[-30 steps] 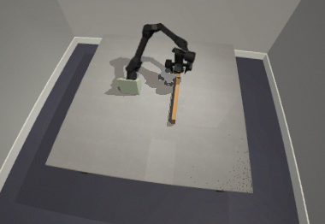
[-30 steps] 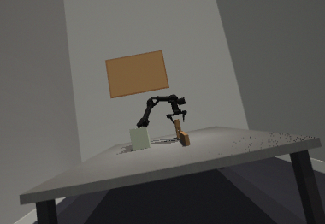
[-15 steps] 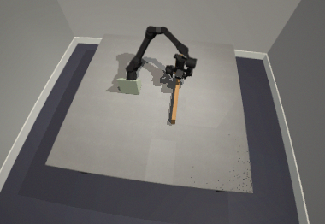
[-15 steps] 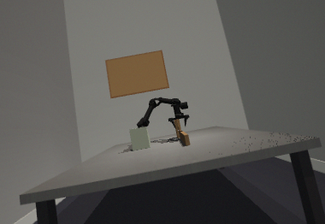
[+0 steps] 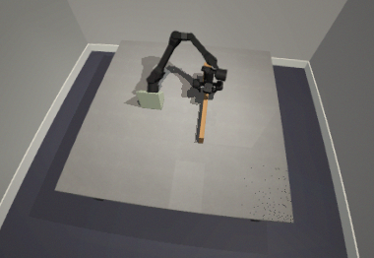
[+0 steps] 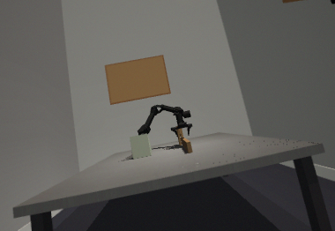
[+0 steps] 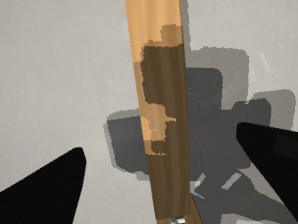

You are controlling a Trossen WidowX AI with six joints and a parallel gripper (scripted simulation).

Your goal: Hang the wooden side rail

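The wooden side rail point(image 5: 203, 121) point(image 6: 188, 146) point(image 7: 152, 10) lies flat on the grey table point(image 5: 123, 159), its near end pointing to the table's front. My gripper point(image 5: 209, 91) point(image 6: 184, 130) point(image 7: 162, 143) is open and empty. It hangs just above the rail's far end with one finger on each side, touching nothing. The arm's shadow darkens the rail below it. In the top view the gripper hides most of the post.
The arm's pale green base block point(image 5: 150, 99) point(image 6: 140, 146) stands left of the rail. Dark speckles point(image 5: 273, 193) mark the table's front right corner. A brown board point(image 6: 137, 78) hangs on the back wall.
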